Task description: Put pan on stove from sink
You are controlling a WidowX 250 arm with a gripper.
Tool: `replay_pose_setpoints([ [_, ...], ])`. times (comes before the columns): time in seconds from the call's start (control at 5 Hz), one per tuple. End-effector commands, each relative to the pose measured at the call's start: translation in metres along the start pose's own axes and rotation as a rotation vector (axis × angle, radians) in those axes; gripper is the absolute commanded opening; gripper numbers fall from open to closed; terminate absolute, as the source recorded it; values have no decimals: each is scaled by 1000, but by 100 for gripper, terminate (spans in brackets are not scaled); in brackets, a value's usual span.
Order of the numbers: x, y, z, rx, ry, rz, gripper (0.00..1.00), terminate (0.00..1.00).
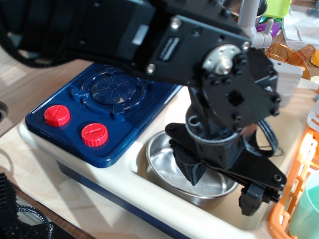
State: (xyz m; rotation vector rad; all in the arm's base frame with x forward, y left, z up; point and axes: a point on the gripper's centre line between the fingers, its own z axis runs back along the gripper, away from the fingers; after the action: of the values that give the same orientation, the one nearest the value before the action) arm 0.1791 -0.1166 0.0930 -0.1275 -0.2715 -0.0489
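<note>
The shiny steel pan [167, 162] sits in the cream-white sink [149, 196], right of the dark blue stove [75, 107]. My black gripper [222, 186] is open and lowered over the pan. One finger [192, 172] reaches down inside the pan. The other finger [251, 199] hangs outside the pan's right rim, so the jaws straddle that rim. The pan's wire handle is mostly hidden behind the gripper. The stove's front burner [115, 87] is bare. Its back burner is hidden by my arm.
Two red knobs [56, 115] [94, 134] sit at the stove's front left. An orange dish rack [294, 191] stands just right of the sink with a teal cup [309, 209] in it. My arm blocks the back of the scene.
</note>
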Motion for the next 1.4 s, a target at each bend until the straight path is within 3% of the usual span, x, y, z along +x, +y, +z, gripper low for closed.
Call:
replay_pose_setpoints([
  [0.0,7,1,-2,19,-22,11,0,0],
  [0.4,14,-1,0,29,1,16,0,0],
  [1.0,28,-5,46,184,97,32,0,0],
  [1.2,24,-4,67,278,65,-1,0,0],
])
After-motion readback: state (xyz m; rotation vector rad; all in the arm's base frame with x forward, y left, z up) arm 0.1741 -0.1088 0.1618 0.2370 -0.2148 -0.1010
